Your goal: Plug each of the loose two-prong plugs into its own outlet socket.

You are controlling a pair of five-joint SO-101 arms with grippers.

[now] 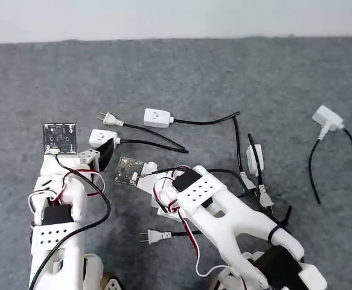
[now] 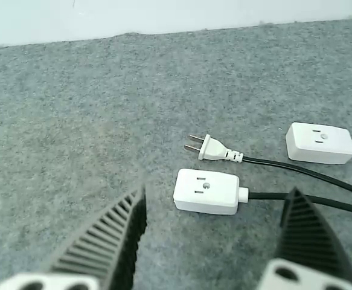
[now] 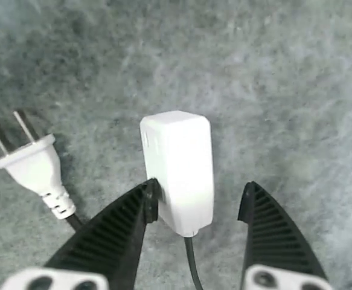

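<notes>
1. The left hand (image 2: 217,194) is spread wide apart. Its dark ribbed fingers (image 2: 118,235) stand either side of the near socket (image 2: 204,191), which lies just ahead of them, untouched, on the grey bench (image 2: 73,121).
2. The near socket is a white rounded block with two slots and a black cord.
3. Beyond it lies the slim plug (image 2: 209,148), white with two prongs. The far socket (image 2: 319,143) sits off to one side.
4. The right hand (image 3: 201,186) is also apart, straddling the socket block (image 3: 179,166). One finger (image 3: 118,232) touches its side and the other stands clear.
5. Just outside the touching finger lies the flat-prong plug (image 3: 28,162), its prongs pointing away from the hand.
</notes>
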